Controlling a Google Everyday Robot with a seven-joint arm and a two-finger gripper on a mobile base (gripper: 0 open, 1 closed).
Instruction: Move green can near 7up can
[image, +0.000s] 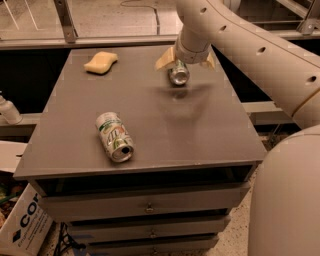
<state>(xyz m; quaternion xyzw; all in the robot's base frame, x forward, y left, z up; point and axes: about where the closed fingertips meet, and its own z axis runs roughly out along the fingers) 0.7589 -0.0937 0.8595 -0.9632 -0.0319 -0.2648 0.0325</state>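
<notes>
The green can (178, 74) lies beneath the open cream fingers (164, 59) of my gripper (183, 61), at the back of the grey table (200, 130), right of centre. The gripper is open around the can, just above the tabletop, with a shadow beneath it. The 7up can (114, 136), white with green lettering, lies on its side near the table's front left, its open end facing the front. It is well apart from the green can.
A yellow sponge (101, 62) lies at the table's back left. A white bottle (7, 110) stands off the left edge. A cardboard box (22, 227) sits on the floor at the lower left. Drawers (145, 205) run below the tabletop.
</notes>
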